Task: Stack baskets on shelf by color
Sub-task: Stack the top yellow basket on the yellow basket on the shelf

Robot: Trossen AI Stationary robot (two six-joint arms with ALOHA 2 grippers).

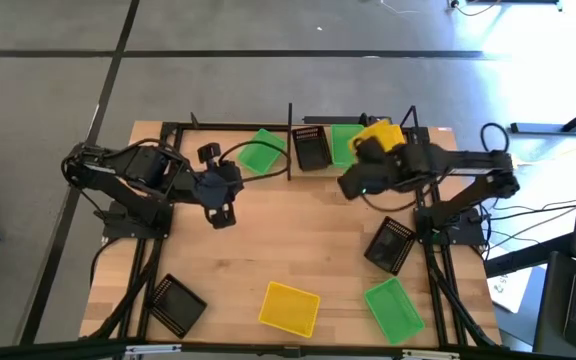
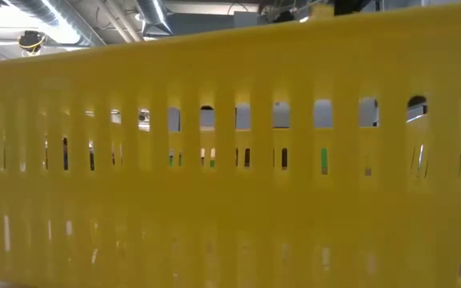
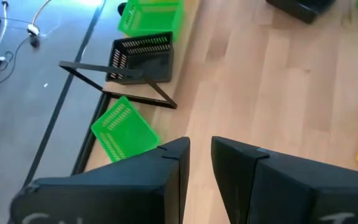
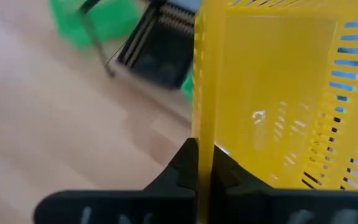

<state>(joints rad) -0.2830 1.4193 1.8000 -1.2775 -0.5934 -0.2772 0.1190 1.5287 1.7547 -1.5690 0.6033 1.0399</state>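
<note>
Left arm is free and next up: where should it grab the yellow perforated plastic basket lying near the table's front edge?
Probably one long wall of the yellow basket, straight from above. It lies flat and open side up on the wooden table, so one finger fits inside, one outside, as the right gripper pinches its own basket's wall.

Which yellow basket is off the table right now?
The yellow basket pinched by the right gripper above the shelf. The other yellow basket lies flat near the table's front edge.
</note>
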